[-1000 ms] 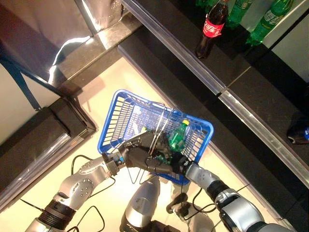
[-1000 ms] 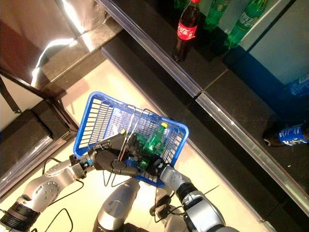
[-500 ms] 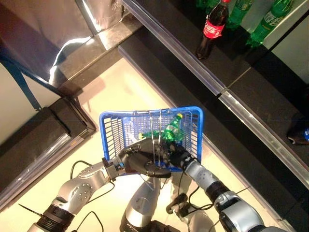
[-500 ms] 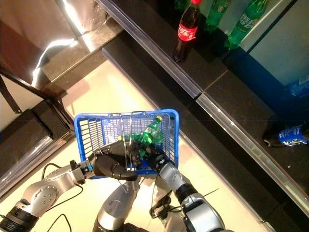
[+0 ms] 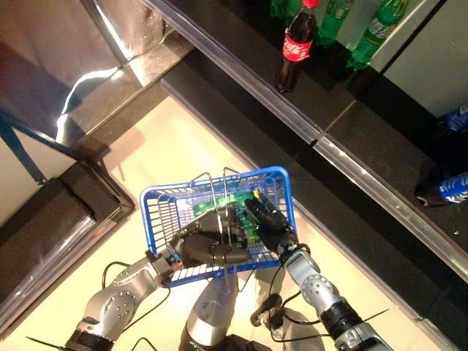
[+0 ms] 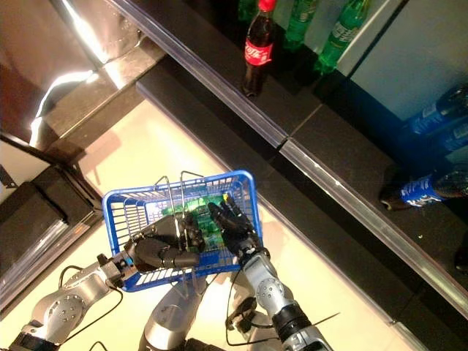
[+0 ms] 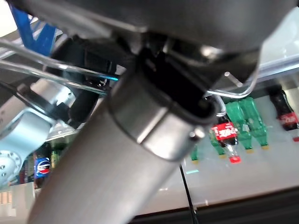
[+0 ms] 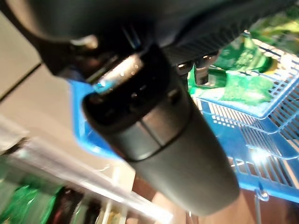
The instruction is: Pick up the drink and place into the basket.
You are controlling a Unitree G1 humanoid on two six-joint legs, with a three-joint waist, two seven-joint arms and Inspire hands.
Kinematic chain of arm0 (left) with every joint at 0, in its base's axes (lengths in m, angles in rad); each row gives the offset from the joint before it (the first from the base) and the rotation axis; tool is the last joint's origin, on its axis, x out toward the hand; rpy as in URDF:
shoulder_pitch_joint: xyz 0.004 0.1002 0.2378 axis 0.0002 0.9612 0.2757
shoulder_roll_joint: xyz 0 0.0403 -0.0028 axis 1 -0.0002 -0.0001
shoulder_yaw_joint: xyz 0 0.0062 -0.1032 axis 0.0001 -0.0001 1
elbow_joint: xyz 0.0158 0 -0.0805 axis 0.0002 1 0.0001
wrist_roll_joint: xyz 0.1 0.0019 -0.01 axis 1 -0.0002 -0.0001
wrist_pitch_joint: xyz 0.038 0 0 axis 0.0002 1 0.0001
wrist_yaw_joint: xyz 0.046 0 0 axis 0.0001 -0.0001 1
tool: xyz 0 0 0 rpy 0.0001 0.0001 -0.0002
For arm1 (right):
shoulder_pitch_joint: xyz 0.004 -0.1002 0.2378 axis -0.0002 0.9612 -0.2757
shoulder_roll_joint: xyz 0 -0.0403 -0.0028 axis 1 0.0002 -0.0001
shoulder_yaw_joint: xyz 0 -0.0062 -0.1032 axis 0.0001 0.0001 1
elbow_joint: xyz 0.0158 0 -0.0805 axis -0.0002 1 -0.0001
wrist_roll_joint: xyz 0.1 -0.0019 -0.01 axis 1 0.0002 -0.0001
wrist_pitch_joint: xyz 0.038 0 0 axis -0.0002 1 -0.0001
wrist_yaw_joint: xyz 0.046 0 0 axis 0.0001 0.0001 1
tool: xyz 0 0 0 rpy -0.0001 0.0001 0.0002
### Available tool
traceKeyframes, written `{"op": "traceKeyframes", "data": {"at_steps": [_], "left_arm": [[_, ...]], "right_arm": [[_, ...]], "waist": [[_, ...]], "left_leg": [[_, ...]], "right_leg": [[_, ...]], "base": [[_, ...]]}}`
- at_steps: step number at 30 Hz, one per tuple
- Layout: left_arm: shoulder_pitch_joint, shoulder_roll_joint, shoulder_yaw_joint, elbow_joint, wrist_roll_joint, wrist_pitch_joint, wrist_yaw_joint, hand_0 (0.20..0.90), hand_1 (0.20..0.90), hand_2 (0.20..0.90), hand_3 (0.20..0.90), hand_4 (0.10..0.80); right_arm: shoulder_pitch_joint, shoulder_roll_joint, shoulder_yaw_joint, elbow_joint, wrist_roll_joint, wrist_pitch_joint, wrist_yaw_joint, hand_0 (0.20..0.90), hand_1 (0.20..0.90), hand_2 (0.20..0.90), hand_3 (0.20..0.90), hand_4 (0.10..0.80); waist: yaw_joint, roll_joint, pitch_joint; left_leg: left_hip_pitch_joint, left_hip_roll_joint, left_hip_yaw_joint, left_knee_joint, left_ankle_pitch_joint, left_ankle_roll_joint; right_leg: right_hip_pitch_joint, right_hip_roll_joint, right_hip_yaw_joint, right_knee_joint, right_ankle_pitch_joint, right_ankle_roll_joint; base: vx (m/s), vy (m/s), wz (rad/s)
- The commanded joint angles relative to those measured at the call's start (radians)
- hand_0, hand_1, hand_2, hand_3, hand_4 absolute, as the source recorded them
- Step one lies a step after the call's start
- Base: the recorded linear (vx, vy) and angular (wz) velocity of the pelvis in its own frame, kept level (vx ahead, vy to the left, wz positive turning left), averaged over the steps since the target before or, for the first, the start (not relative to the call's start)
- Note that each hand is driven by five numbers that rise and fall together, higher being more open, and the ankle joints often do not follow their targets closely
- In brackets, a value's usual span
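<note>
A blue wire basket [image 5: 157,219] hangs low in front of me over the pale floor. My left hand [image 5: 208,246] is shut on its metal wire handles [image 5: 219,191] from the near side. A green drink bottle [image 5: 227,202] lies inside the basket, partly hidden by both hands. My right hand [image 5: 265,219] reaches over the basket's right rim with its fingers straight above the bottle, not curled round it. In the right wrist view the green bottle [image 8: 233,86] rests on the basket's mesh beyond the thumb.
A dark shelf runs across the back, carrying a cola bottle [image 5: 292,45] and green bottles [image 5: 376,29]. A blue-labelled bottle [image 5: 446,189] stands at the far right. A metal-edged ledge [image 5: 344,157] passes just right of the basket. A dark cabinet [image 5: 51,219] stands left.
The bottle has gone from upright in my right hand to lying in the basket, and the right fingers have straightened off it. The basket has swung round. The camera has shifted.
</note>
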Motion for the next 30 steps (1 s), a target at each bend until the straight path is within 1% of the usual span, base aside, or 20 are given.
{"op": "traceKeyframes", "data": {"at_steps": [1, 6, 9, 11, 13, 14, 16, 17, 20, 23, 25, 27, 28, 30], "left_arm": [[-0.052, -0.148, 0.097, -0.347, -0.238, -0.245, -0.233, 0.3, 0.3, 0.3, 0.2, 0.1], [-0.005, -0.159, 0.157, -0.348, -0.274, -0.239, -0.226, 0.3, 0.3, 0.3, 0.2, 0.1], [0.021, -0.161, 0.183, -0.352, -0.283, -0.248, -0.205, 0.3, 0.3, 0.3, 0.2, 0.1], [0.047, -0.163, 0.208, -0.344, -0.295, -0.254, -0.182, 0.3, 0.3, 0.3, 0.2, 0.1], [0.062, -0.169, 0.223, -0.329, -0.28, -0.267, -0.158, 0.3, 0.3, 0.3, 0.2, 0.1], [0.079, -0.176, 0.232, -0.313, -0.264, -0.275, -0.132, 0.3, 0.3, 0.3, 0.2, 0.1], [0.111, -0.199, 0.247, -0.271, -0.256, -0.266, -0.062, 0.3, 0.3, 0.3, 0.2, 0.1], [0.128, -0.218, 0.26, -0.237, -0.244, -0.266, -0.047, 0.3, 0.3, 0.3, 0.2, 0.1], [0.166, -0.243, 0.27, -0.188, -0.215, -0.286, -0.013, 0.3, 0.3, 0.3, 0.2, 0.1], [0.215, -0.267, 0.282, -0.101, -0.198, -0.333, 0.02, 0.3, 0.3, 0.3, 0.2, 0.1], [0.253, -0.28, 0.289, 0.006, -0.166, -0.404, 0.09, 0.3, 0.3, 0.3, 0.2, 0.1], [0.281, -0.279, 0.298, 0.098, -0.053, -0.49, 0.15, 0.3, 0.3, 0.3, 0.2, 0.1], [0.288, -0.278, 0.294, 0.129, -0.026, -0.51, 0.18, 0.3, 0.3, 0.3, 0.2, 0.1], [0.295, -0.279, 0.297, 0.173, -0.007, -0.516, 0.206, 0.3, 0.3, 0.3, 0.2, 0.1]], "right_arm": [[0.068, -0.019, 0.002, -0.144, -0.054, -0.056, 0.106, 0.9, 0.9, 0.9, 0.9, 0.8], [0.154, -0.019, -0.062, -0.208, -0.072, -0.082, 0.133, 0.9, 0.9, 0.9, 0.9, 0.8], [0.2, -0.02, -0.092, -0.248, -0.059, -0.096, 0.175, 0.9, 0.9, 0.9, 0.9, 0.8], [0.246, -0.026, -0.1, -0.3, -0.046, -0.094, 0.229, 0.9, 0.9, 0.9, 0.9, 0.8], [0.271, -0.028, -0.099, -0.327, -0.038, -0.088, 0.273, 0.9, 0.9, 0.9, 0.9, 0.8], [0.291, -0.03, -0.097, -0.345, -0.027, -0.083, 0.316, 0.9, 0.9, 0.9, 0.9, 0.8], [0.328, -0.03, -0.097, -0.365, -0.02, -0.074, 0.376, 0.9, 0.9, 0.9, 0.9, 0.8], [0.348, -0.03, -0.107, -0.369, -0.003, -0.06, 0.407, 0.9, 0.9, 0.9, 0.9, 0.8], [0.377, -0.031, -0.129, -0.362, 0.026, -0.035, 0.453, 0.9, 0.9, 0.9, 0.9, 0.8], [0.413, -0.032, -0.166, -0.332, 0.02, 0.0, 0.491, 0.9, 0.9, 0.9, 0.9, 0.8], [0.449, -0.038, -0.218, -0.269, 0.017, 0.029, 0.535, 0.9, 0.9, 0.9, 0.9, 0.8], [0.473, -0.04, -0.259, -0.209, -0.004, 0.059, 0.558, 0.9, 0.9, 0.9, 0.9, 0.8], [0.48, -0.04, -0.27, -0.18, -0.027, 0.069, 0.561, 0.9, 0.9, 0.9, 0.9, 0.8], [0.487, -0.043, -0.283, -0.131, -0.075, 0.072, 0.56, 0.9, 0.9, 0.9, 0.9, 0.8]], "waist": [[-0.046, 0.012, -0.132], [-0.072, -0.011, -0.145], [-0.085, -0.025, -0.157], [-0.096, -0.036, -0.172], [-0.103, -0.042, -0.184], [-0.108, -0.047, -0.198], [-0.118, -0.052, -0.227], [-0.127, -0.054, -0.248], [-0.143, -0.053, -0.278], [-0.169, -0.045, -0.314], [-0.202, -0.041, -0.356], [-0.23, -0.039, -0.384], [-0.242, -0.038, -0.396], [-0.255, -0.035, -0.413]], "left_leg": [[0.019, 0.041, 0.028, 0.041, -0.031, 0.014], [0.031, 0.053, 0.045, 0.048, -0.039, 0.013], [0.042, 0.062, 0.054, 0.051, -0.045, 0.012], [0.056, 0.069, 0.06, 0.049, -0.048, 0.011], [0.067, 0.074, 0.064, 0.045, -0.049, 0.009], [0.078, 0.078, 0.068, 0.038, -0.048, 0.007], [0.099, 0.086, 0.075, 0.023, -0.045, 0.004], [0.109, 0.09, 0.078, 0.009, -0.04, 0.004], [0.13, 0.099, 0.091, -0.016, -0.037, 0.001], [0.159, 0.11, 0.113, -0.056, -0.029, 0.0], [0.183, 0.124, 0.143, -0.097, -0.021, -0.004], [0.204, 0.133, 0.168, -0.132, -0.015, -0.008], [0.213, 0.137, 0.18, -0.145, -0.012, -0.009], [0.222, 0.143, 0.194, -0.16, -0.009, -0.013]], "right_leg": [[-0.01, -0.02, 0.01, -0.033, 0.205, -0.005], [0.004, -0.014, 0.021, -0.04, 0.206, 0.0], [0.015, -0.009, 0.031, -0.047, 0.206, 0.004], [0.025, -0.005, 0.042, -0.055, 0.208, 0.009], [0.033, -0.002, 0.051, -0.063, 0.209, 0.012], [0.039, 0.0, 0.059, -0.072, 0.211, 0.015], [0.052, 0.001, 0.071, -0.089, 0.217, 0.022], [0.057, 0.002, 0.079, -0.104, 0.223, 0.025], [0.066, 0.001, 0.095, -0.129, 0.23, 0.027], [0.077, 0.002, 0.13, -0.17, 0.243, 0.03], [0.084, 0.003, 0.169, -0.22, 0.264, 0.033], [0.088, 0.009, 0.2, -0.259, 0.282, 0.032], [0.09, 0.011, 0.213, -0.278, 0.292, 0.032], [0.091, 0.014, 0.226, -0.301, 0.303, 0.03]], "base": [[0.033, -0.007, -0.12], [0.051, -0.016, -0.1], [0.074, -0.035, -0.06], [0.083, -0.034, -0.03], [0.082, -0.021, -0.04], [0.093, -0.017, -0.07], [0.112, -0.008, -0.22], [0.091, 0.008, -0.24], [0.033, 0.032, -0.15], [-0.002, 0.057, -0.18], [-0.026, 0.051, -0.33], [-0.024, 0.018, -0.35], [-0.022, 0.003, -0.21], [-0.028, -0.003, -0.35]]}}
